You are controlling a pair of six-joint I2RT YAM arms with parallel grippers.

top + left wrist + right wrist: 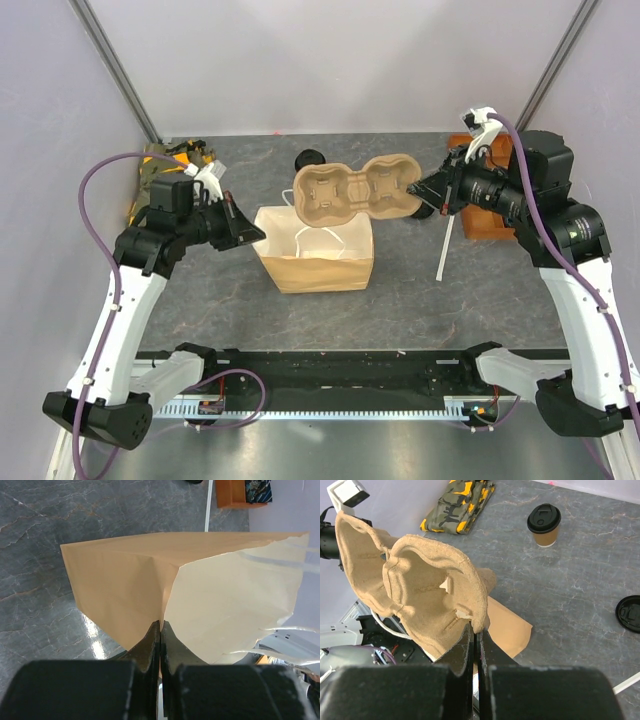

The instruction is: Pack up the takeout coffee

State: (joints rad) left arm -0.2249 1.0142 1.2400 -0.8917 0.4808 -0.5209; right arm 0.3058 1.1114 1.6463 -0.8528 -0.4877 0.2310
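The takeout coffee (544,526), a small tan paper cup with a black lid on, stands upright on the table at the back. In the top view the takeout coffee (309,160) is partly hidden behind the pulp carrier (355,190). My right gripper (476,630) is shut on the rim of the carrier (420,590), holding it tilted above the open brown paper bag (315,255). My left gripper (161,625) is shut on the bag's left rim (150,585). From above, the left gripper (250,235) and right gripper (425,195) flank the bag.
A loose black lid (630,613) lies on the table right of the cup. A camouflage cloth (170,165) sits at the back left, an orange box (480,215) at the right behind my right arm. A white stick (444,250) lies right of the bag.
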